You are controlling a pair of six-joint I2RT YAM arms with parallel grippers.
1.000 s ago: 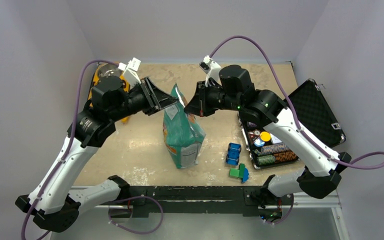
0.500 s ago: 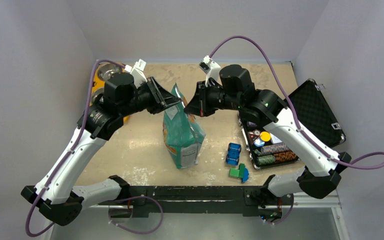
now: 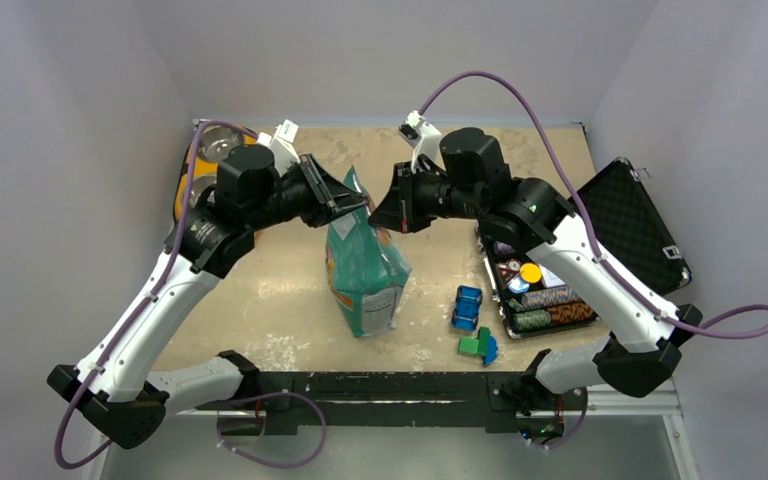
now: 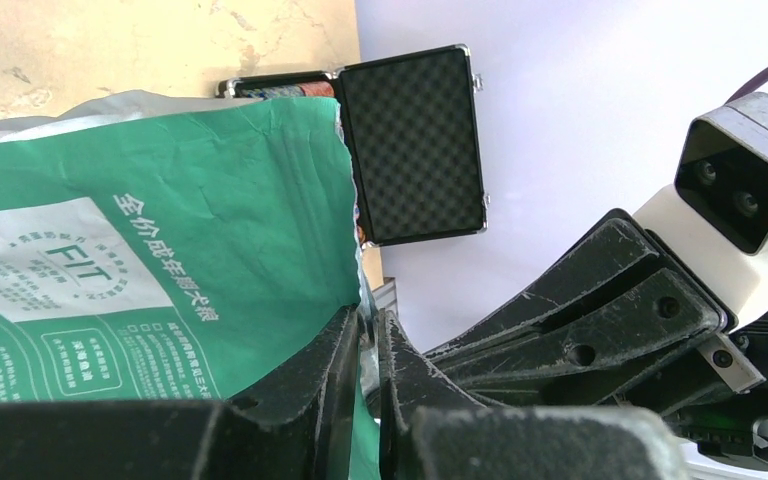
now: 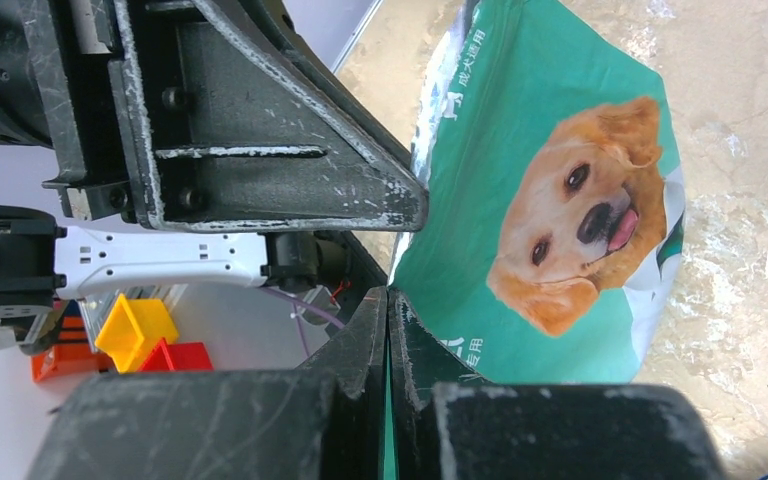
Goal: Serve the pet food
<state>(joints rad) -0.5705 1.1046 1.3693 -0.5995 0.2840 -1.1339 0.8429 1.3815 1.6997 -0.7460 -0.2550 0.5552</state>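
Two arms (image 3: 160, 300), white shells between black joints. Purple cable (image 3: 520, 90) looped off each wrist, another trailing at the base. Black rail (image 3: 380, 385) joining both bases. White camera block (image 4: 750, 190) by each claw. Scuffed black fingers (image 5: 260, 130), bolt heads showing. Small green light on right elbow.

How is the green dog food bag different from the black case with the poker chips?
The bag is green, soft and crinkled; the case is black and hard. The bag stands upright mid-table, pinched at its top by both grippers; the case lies open at the right edge, untouched. Both sit on the table.
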